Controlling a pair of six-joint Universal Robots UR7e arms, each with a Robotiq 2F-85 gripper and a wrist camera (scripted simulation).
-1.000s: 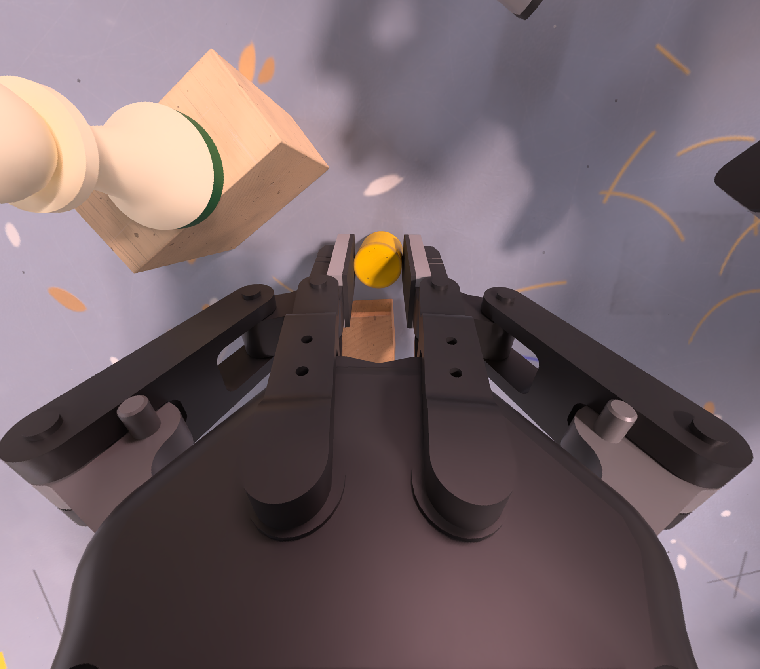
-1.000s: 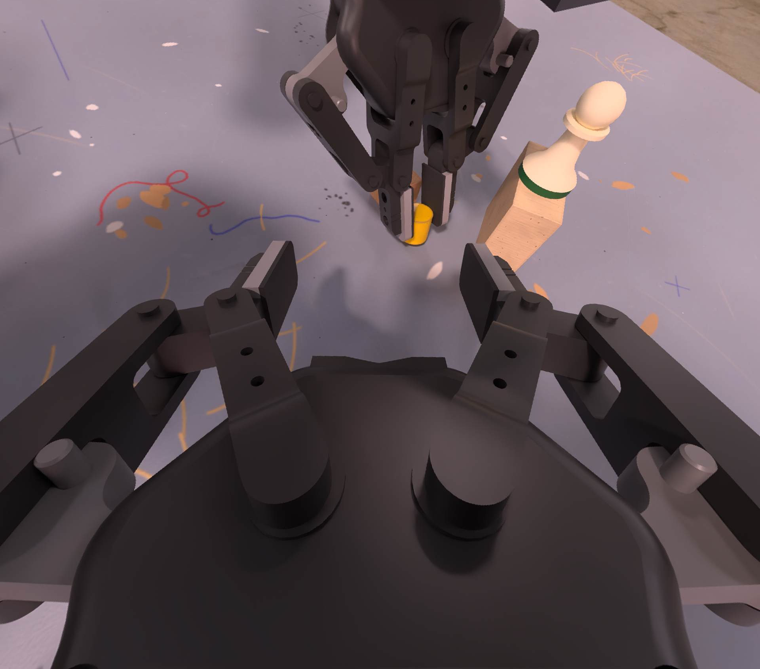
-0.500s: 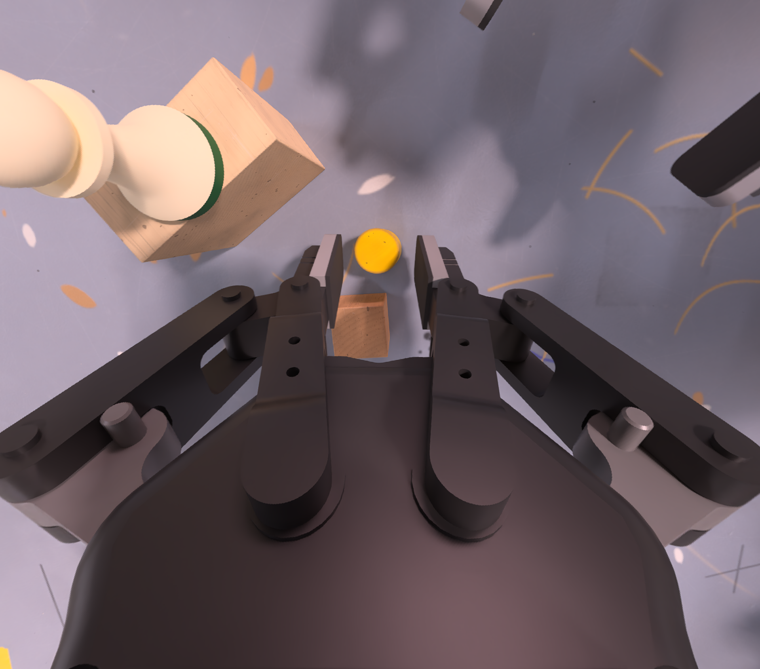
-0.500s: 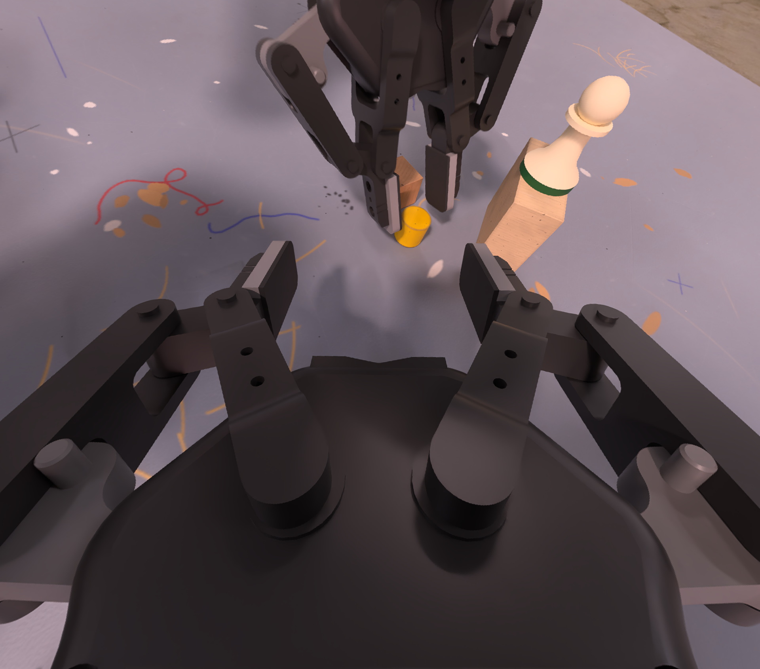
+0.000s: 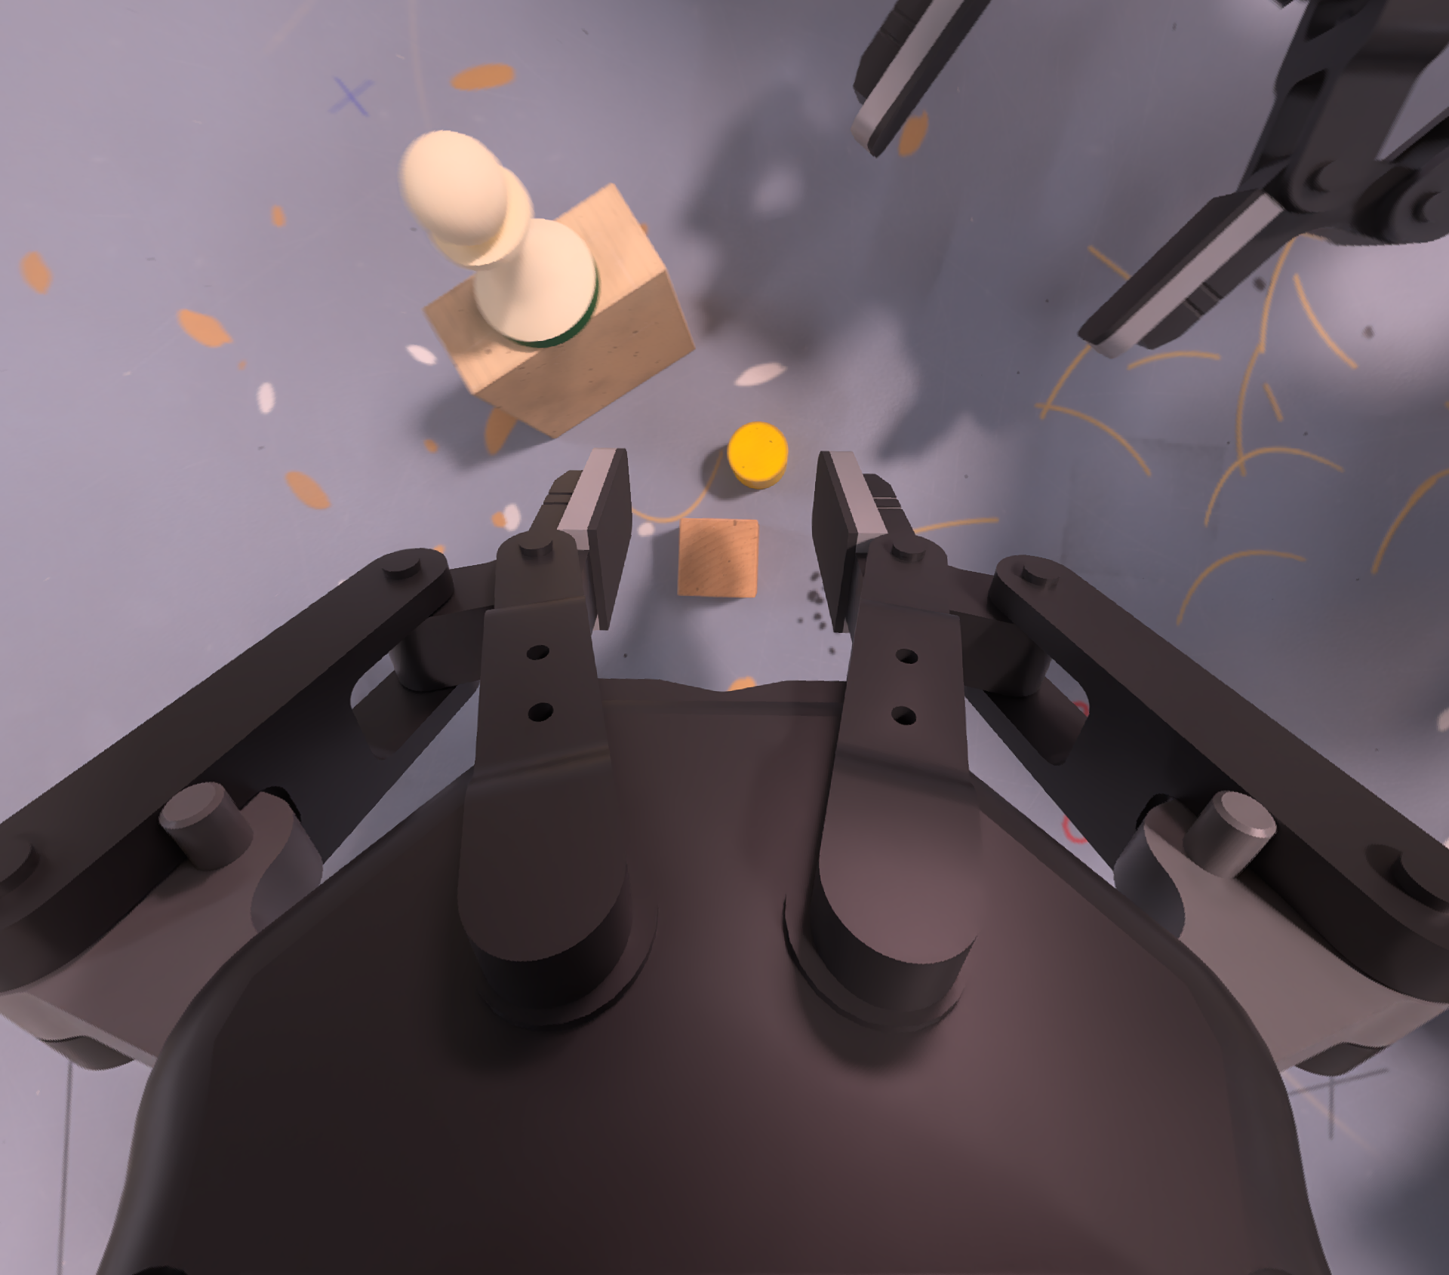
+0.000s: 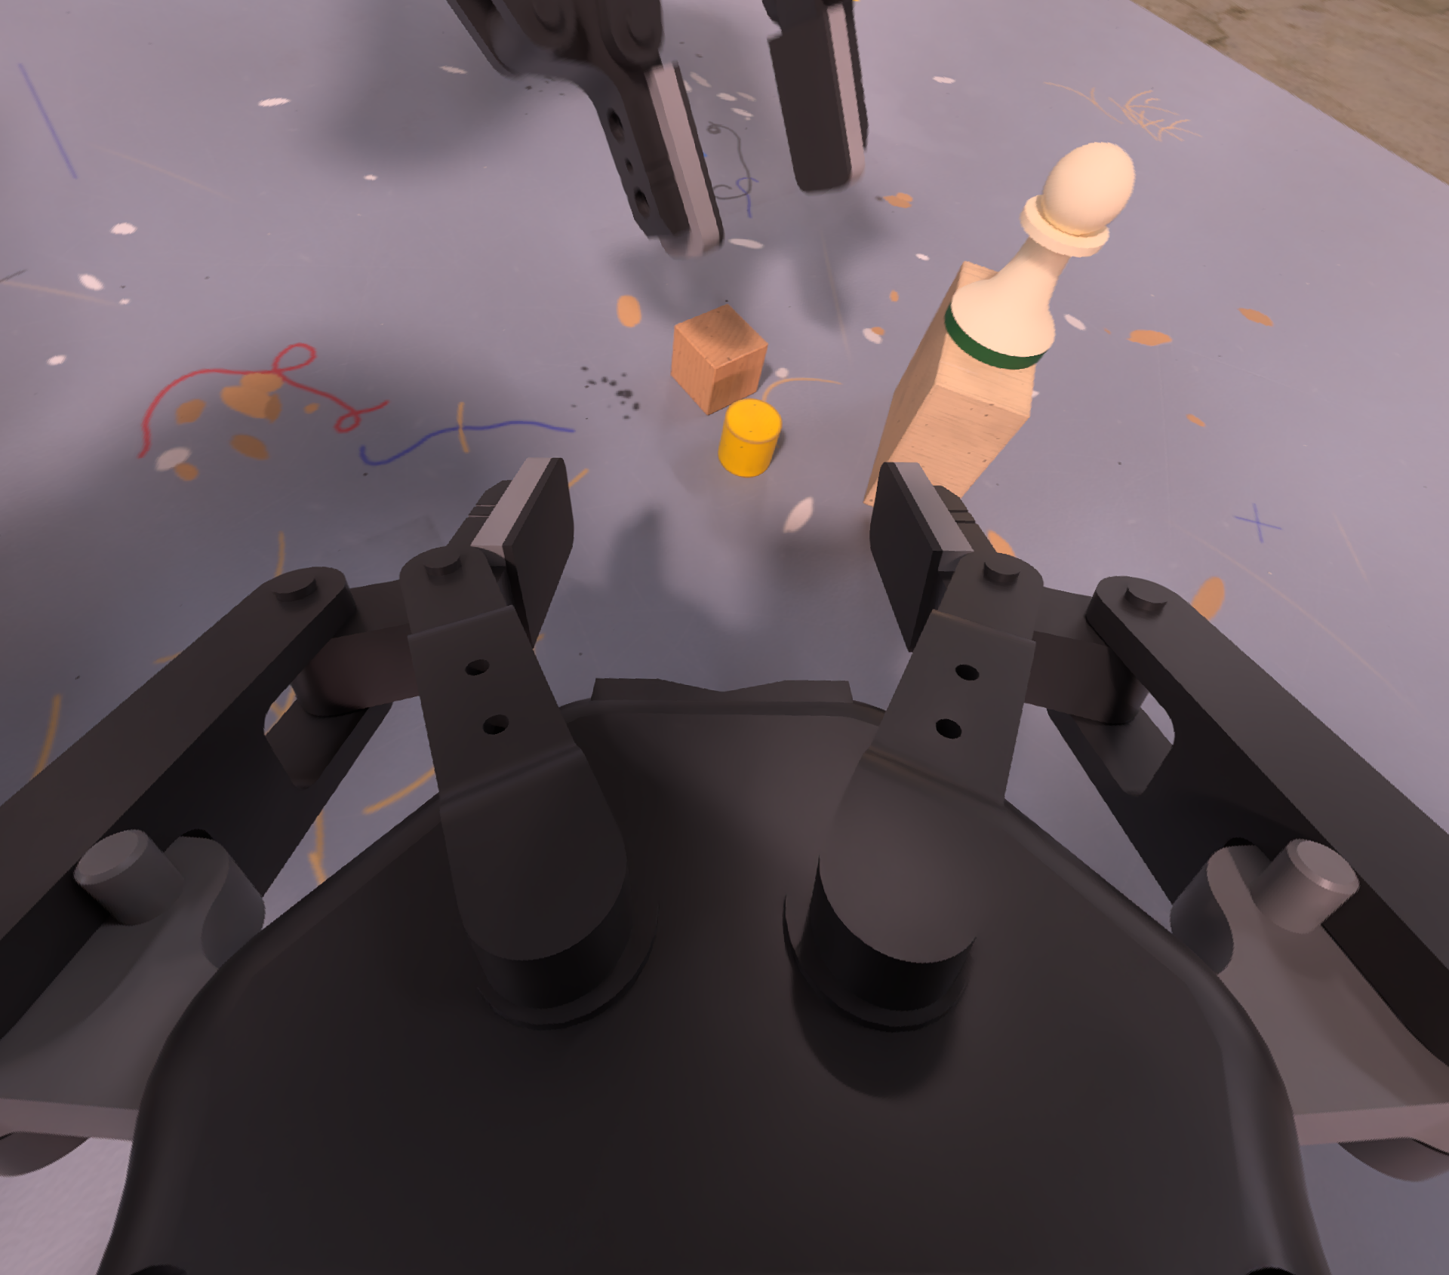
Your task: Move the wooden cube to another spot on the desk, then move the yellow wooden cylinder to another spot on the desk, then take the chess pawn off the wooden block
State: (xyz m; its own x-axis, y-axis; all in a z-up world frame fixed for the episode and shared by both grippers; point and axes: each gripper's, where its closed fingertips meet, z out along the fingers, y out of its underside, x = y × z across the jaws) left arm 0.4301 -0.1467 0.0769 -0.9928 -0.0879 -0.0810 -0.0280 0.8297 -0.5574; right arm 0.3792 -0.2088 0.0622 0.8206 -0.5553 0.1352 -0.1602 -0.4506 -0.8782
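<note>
Item 1, nearest: your right gripper (image 6: 720, 532), dark two-finger type, is standing wide open and holding nothing. It is hovering above the lilac paint-flecked desk (image 6: 235, 218), looking down and forward at the group of pieces.

Item 2: the small yellow wooden cylinder (image 6: 749, 437) is standing upright on the desk, free of both grippers, just ahead of your right fingertips and a little right of centre.

Item 3: the small reddish-brown wooden cube (image 6: 717, 357) is sitting on the desk just beyond the cylinder, near it; whether they touch you cannot tell from here.

Item 4: the tall pale wooden block (image 6: 953, 410) is standing ahead-right, carrying the cream chess pawn with a green band at its base (image 6: 1019, 289). The pawn is upright, long axis vertical, its head well above the block top.

Item 5, farthest: your left gripper (image 5: 720, 504) is hanging high over the cube and cylinder, jaws apart, empty. In its own view the block and pawn are lying forward-left.

Judgement: cube and cylinder look placed, so the pawn is likely next. Your right gripper appears lower and nearer the block; the left is poised higher. A grasp across the pawn's neck or body, then a straight vertical lift, would suit its axis; a sideways nudge risks toppling the narrow block.
</note>
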